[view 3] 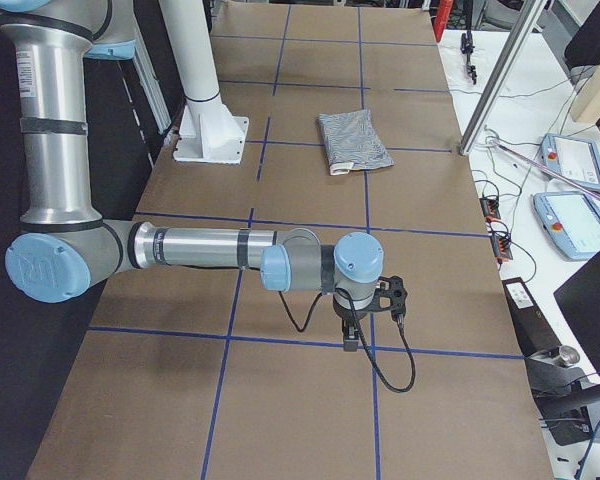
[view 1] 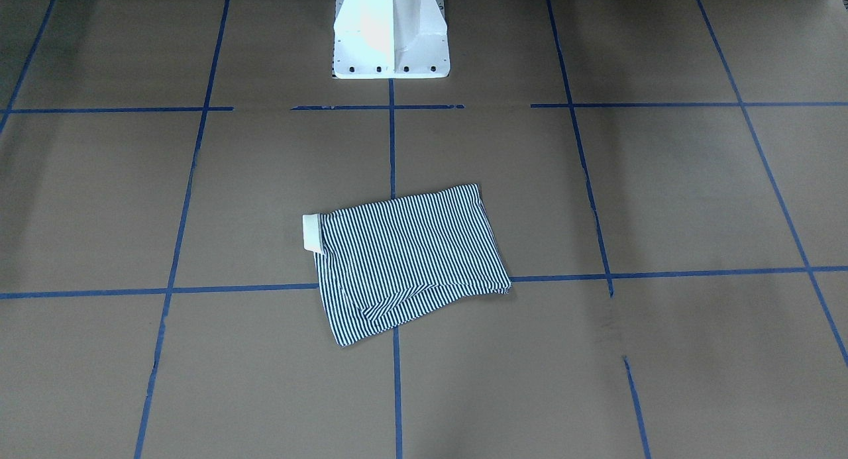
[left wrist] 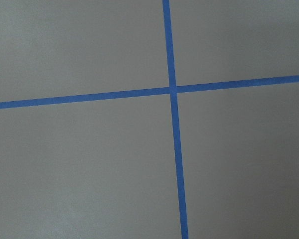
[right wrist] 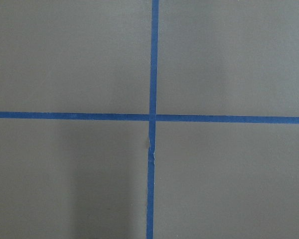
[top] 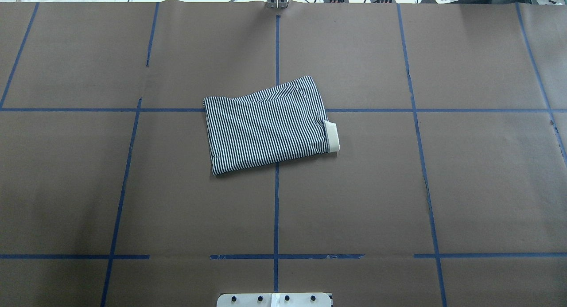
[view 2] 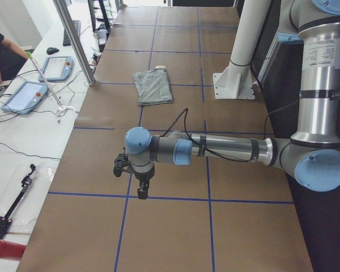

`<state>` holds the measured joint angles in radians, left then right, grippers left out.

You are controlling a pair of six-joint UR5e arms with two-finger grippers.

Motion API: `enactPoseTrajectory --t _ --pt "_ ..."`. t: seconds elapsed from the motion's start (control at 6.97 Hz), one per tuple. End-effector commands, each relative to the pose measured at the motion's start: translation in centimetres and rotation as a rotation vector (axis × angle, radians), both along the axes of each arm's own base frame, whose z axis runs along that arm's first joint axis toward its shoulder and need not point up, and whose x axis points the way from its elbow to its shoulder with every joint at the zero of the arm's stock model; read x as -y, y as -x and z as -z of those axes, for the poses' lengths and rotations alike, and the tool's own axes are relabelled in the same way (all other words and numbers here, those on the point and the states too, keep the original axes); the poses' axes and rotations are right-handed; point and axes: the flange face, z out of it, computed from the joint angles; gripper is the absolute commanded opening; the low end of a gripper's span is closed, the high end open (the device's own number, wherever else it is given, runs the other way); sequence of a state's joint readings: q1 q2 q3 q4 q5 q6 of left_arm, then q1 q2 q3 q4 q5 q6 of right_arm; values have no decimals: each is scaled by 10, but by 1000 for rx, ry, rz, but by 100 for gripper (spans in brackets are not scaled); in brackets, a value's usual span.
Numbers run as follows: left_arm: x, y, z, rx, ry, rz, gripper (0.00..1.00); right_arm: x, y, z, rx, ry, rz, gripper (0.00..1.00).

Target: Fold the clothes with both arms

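Two to log: left gripper [view 2: 140, 191] and right gripper [view 3: 351, 340] hang low, well apart from the white pedestal [view 1: 391, 35]; we cannot tell if either is spread. Farther on, the folded polo shirt [top: 266, 125] lies flat in front of the pedestal.

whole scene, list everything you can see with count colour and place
polo shirt: 1, navy-and-white stripes with cream collar, folded, middle of the table
table cover: 1, brown, over the whole table
tape lines: many, blue, grid on the cover
pedestal base: 1, white, centre of the robot's edge
teach pendants: 2, pale blue-grey, white bench across from the robot
person: 1, dark sleeve, at that bench
left arm: 1, grey with light blue caps, over the table's left end
left gripper: 1, black, above bare cover, far from the shirt
right arm: 1, same colours, over the right end
right gripper: 1, black, above bare cover
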<state>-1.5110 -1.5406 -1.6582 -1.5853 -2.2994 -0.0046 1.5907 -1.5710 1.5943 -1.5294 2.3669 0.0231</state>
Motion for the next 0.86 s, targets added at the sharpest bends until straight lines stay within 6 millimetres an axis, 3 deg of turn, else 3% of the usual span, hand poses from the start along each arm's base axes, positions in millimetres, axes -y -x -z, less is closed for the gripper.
enactPoseTrajectory --t 0.0,0.72 --pt "1 0 1 0 -2 0 100 -1 0 -1 0 2 0 100" --pt "0 3 6 1 -18 -2 100 2 0 4 0 -9 0 100"
